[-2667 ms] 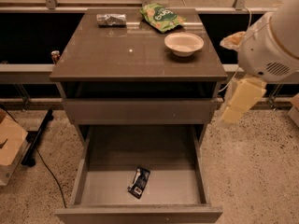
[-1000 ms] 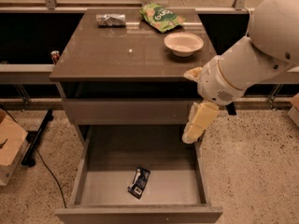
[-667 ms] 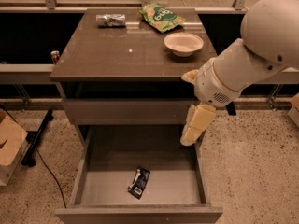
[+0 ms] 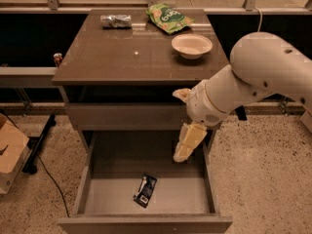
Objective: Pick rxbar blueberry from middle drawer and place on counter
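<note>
The rxbar blueberry [image 4: 145, 190], a small dark wrapper with white and light-blue marks, lies flat on the grey floor of the open middle drawer [image 4: 112, 199], near its front centre. My gripper [image 4: 185, 147] points down over the drawer's right rear part, above and to the right of the bar, not touching it. It holds nothing. The counter [image 4: 122, 57] is the glossy grey-brown top above.
On the counter stand a white bowl [image 4: 192, 45] at the right, a green snack bag [image 4: 168, 17] at the back and a silver foil packet [image 4: 116, 20] at the back left. A cardboard box [image 4: 9, 152] sits on the floor at left. My white arm [image 4: 253, 79] reaches in from the right.
My arm has swung from the right side of the cabinet leftward and down, bringing the gripper over the open drawer. The bar has not moved.
</note>
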Controlling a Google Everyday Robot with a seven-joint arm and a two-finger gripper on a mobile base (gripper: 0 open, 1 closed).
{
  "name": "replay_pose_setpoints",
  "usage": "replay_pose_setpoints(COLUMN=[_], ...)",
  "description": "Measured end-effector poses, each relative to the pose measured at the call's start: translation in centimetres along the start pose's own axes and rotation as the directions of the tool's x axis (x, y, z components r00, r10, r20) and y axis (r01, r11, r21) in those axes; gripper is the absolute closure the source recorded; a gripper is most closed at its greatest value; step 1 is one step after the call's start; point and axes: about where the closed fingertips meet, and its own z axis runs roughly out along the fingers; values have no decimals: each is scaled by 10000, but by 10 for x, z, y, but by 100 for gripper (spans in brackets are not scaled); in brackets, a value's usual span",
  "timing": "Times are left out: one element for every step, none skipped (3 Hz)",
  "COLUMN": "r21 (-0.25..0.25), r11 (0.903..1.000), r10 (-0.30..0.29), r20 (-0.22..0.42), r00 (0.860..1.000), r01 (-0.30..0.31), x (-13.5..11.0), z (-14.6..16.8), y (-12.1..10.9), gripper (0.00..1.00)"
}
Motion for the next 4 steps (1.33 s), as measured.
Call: replay_pose_setpoints(r21=[-259, -345, -478, -561], r11=[9996, 9994, 9978, 9973], r10=[-94, 14, 505, 534], r20=[535, 853, 1020, 958], r00=[9985, 9964, 9935, 9940], r01=[108, 15, -458, -481], x=[5, 11, 26, 26], z=[44, 72, 103, 114], y=[3, 5, 11, 14], gripper=[0, 0, 0, 0])
